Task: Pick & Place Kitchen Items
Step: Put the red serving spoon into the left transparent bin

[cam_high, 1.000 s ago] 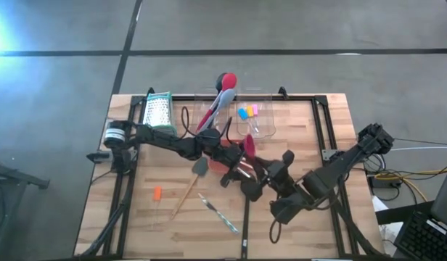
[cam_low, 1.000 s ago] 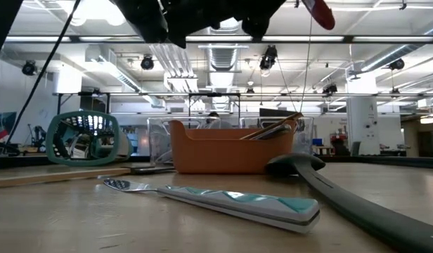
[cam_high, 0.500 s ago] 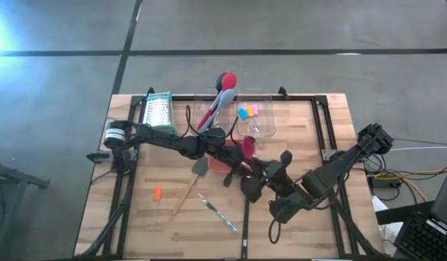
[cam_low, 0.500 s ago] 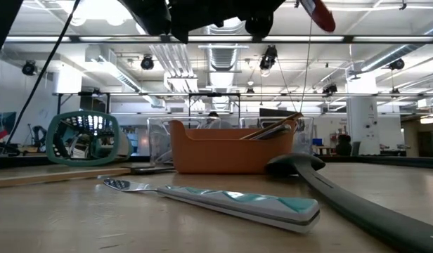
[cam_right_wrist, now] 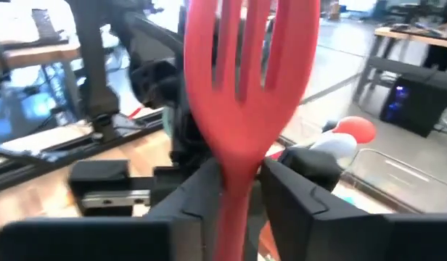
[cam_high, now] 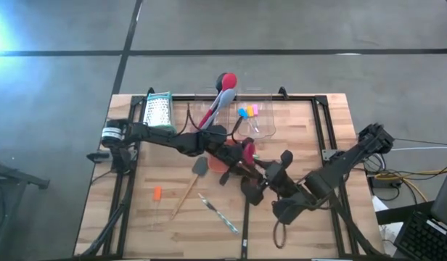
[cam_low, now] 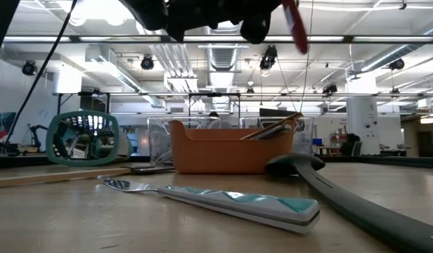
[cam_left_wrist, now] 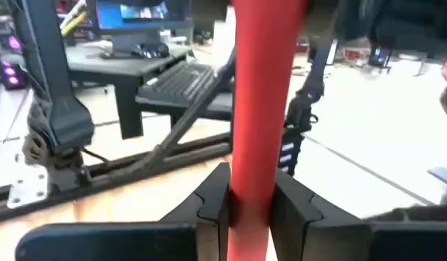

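Observation:
A red slotted spatula (cam_high: 247,150) hangs above the table's middle, over the orange tray (cam_high: 218,162), with my left gripper shut on it and my right one opening. My left gripper (cam_high: 234,161) reaches in from the table's left and my right gripper (cam_high: 255,181) from the near right. The left wrist view shows the spatula's red handle (cam_left_wrist: 258,109). The right wrist view shows its slotted head (cam_right_wrist: 249,80). One red end of it (cam_low: 295,24) shows at the top of the low view. My left gripper (cam_left_wrist: 250,192) pinches the spatula's red handle (cam_left_wrist: 247,190) between its two fingers, coming from the table's left. The handle runs on past the fingertips, clear of the table. My right gripper (cam_right_wrist: 240,181) is opening around the spatula's neck (cam_right_wrist: 236,190) just below the slotted head, between its two fingers, coming from the near right. The head stands out beyond the fingertips, lifted clear.
Clear tubs at the far middle hold red and grey spoons (cam_high: 220,96) and small yellow, blue and pink pieces (cam_high: 247,112). A grater (cam_high: 158,109) stands far left. A wooden-handled spatula (cam_high: 189,187), a teal-handled tool (cam_high: 220,214) and an orange piece (cam_high: 157,193) lie on the near left.
The red spatula has tipped in the grippers: its end at the top of the low view has swung toward that picture's left and stands steeper. My left gripper has shut on it and my right one has begun to open, over the table's middle.

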`<state>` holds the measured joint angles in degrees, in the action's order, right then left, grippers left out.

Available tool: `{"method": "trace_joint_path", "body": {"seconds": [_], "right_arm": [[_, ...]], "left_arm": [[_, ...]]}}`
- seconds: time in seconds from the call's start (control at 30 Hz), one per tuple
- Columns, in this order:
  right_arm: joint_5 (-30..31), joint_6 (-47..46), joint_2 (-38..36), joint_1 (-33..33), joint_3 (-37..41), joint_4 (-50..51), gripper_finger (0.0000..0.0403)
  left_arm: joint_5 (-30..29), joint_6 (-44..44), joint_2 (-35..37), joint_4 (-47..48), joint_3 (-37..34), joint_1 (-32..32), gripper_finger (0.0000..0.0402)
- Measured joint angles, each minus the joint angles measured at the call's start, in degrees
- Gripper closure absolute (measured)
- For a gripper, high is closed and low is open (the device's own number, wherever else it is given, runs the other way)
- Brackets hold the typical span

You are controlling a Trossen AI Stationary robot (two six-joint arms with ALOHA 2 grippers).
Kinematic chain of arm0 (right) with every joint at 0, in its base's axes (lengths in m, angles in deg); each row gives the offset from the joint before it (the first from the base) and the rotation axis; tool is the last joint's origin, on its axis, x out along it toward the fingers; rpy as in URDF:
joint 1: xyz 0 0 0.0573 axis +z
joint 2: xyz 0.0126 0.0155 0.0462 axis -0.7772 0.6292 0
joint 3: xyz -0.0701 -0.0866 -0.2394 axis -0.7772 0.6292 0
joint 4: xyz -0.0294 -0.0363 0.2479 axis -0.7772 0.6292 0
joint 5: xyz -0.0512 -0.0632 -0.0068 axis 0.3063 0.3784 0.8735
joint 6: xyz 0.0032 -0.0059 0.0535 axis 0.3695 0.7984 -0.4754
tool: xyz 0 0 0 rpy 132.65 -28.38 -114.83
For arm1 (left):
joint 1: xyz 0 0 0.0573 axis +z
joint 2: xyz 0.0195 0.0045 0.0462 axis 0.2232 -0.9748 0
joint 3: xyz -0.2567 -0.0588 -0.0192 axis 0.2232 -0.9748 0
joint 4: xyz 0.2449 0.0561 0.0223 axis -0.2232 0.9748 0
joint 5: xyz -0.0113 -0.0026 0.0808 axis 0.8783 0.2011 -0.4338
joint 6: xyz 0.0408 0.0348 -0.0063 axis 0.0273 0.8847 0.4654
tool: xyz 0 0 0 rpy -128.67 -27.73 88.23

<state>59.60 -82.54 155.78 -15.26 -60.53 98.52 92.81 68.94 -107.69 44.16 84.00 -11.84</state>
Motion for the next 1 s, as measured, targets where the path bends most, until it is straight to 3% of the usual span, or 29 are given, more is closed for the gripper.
{"method": "trace_joint_path", "body": {"seconds": [0.1, 0.2, 0.4, 0.53, 0.6, 0.77, 1.0], "right_arm": [[-1.26, 1.47, -0.89, 1.28, -1.31, 1.99, 0.0282], [-1.57, -1.04, -2.21, 2.9, -1.78, 6.17, 0.0268], [-6.12, -16.95, -4.26, 5.91, -1.57, 19.72, 0.0271], [-8.83, -29.42, -4.03, 7.07, -0.68, 28.75, 0.0281], [-9.45, -34.19, -3.43, 7.46, -0.07, 31.9, 0.0286], [-11.06, -39.71, -2.41, 7.65, 2.79, 33.67, 0.0297], [-11.23, -44.99, -1.75, 7.62, 7.74, 33.94, 0.0313]], "left_arm": [[-0.41, 2.18, 1.81, 8.04, -0.25, 0.52, 0.0337], [-4.58, 7.37, 5.03, 17.87, -0.25, 1.28, 0.0337], [-23.59, 19.47, 12.77, 35.92, -0.18, 3.3, 0.0337], [-36.39, 25.23, 17.2, 39.36, -0.23, 5.97, 0.0337], [-39.57, 25.8, 18.8, 40.04, -0.21, 8.45, 0.0337], [-39.73, 19.04, 20.25, 43.44, 0.11, 17.62, 0.0337], [-26.56, 7.55, 16.1, 51.64, 3.99, 31.39, 0.0337]]}}
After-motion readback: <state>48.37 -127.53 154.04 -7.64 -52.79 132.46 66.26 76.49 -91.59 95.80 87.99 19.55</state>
